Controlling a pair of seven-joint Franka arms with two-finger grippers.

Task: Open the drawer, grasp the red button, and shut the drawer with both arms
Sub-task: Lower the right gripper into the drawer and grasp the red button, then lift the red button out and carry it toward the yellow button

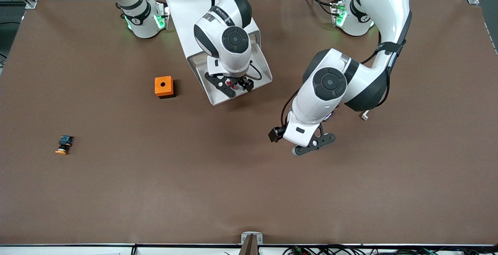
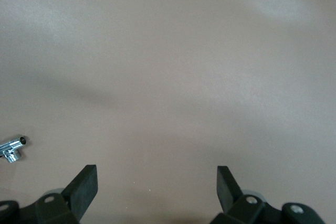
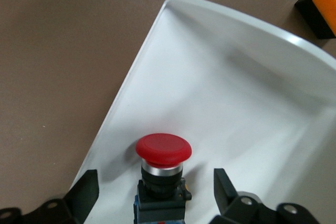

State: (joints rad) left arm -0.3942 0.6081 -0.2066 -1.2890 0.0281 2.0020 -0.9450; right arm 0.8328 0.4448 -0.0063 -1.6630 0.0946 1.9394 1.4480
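Brown counter (image 1: pixel 249 192) fills my front view: the drawer (image 1: pixel 233 80) stands pulled out of the cabinet (image 1: pixel 194 9), my right gripper (image 1: pixel 232 84) is down inside it, and the left gripper (image 1: pixel 311 146) waits over bare counter toward its own end. My left wrist view shows its jaws spread over nothing. My right wrist view shows the button (image 3: pixel 163 174) on its side on the drawer floor, red cap in view, directly between spread jaws not yet pinching; I judge the right arm far nearer.
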